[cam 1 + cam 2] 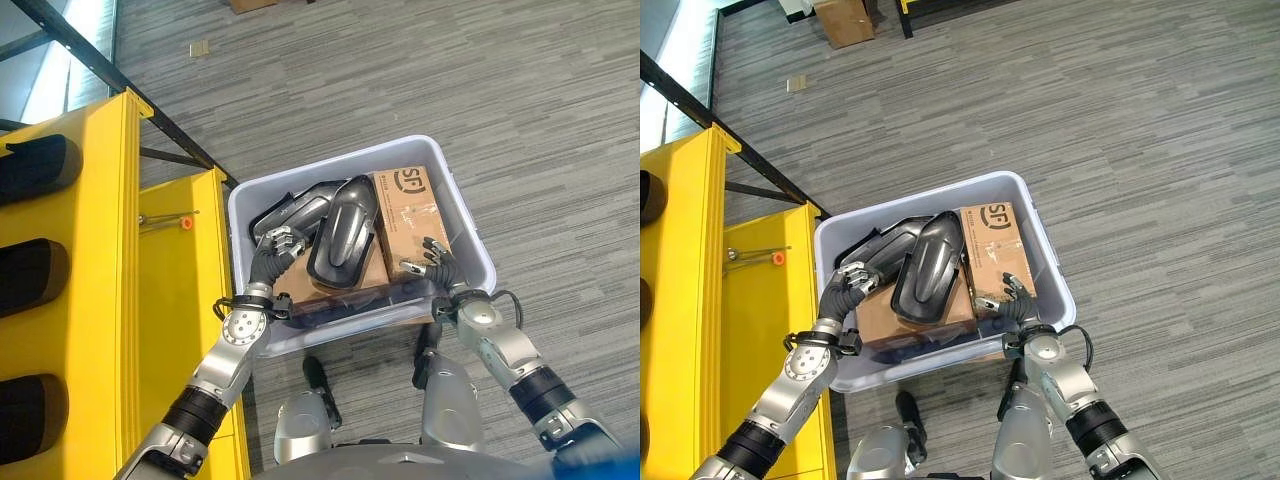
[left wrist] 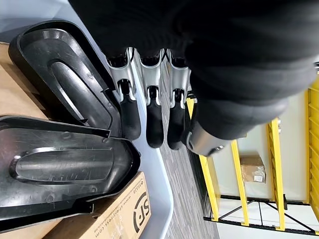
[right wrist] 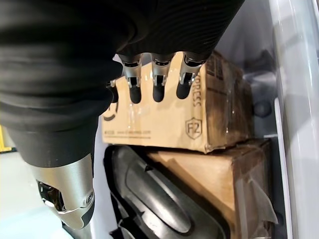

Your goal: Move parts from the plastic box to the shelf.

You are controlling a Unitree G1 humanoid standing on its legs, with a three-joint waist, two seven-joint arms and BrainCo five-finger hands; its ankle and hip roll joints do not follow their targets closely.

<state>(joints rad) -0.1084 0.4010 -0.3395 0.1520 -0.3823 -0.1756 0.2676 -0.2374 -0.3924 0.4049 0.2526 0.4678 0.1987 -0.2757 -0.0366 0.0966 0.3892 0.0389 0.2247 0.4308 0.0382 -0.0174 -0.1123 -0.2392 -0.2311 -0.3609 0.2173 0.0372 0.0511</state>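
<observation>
The plastic box (image 1: pixel 470 236) sits on the grey floor (image 1: pixel 520 90), and both hands reach over its near wall. The left hand (image 1: pixel 272 247) hangs inside the box at its left, fingers (image 2: pixel 154 124) curling closed just beside a black part (image 1: pixel 292 214), gripping nothing. The right hand (image 1: pixel 432 262) hangs at the box's right, fingers (image 3: pixel 158 89) relaxed over a cardboard carton (image 1: pixel 410 215), holding nothing. Between the hands, a second black part (image 1: pixel 342 232) lies on top of the cartons in the middle of the box. The yellow shelf (image 1: pixel 120 250) stands left of the box.
</observation>
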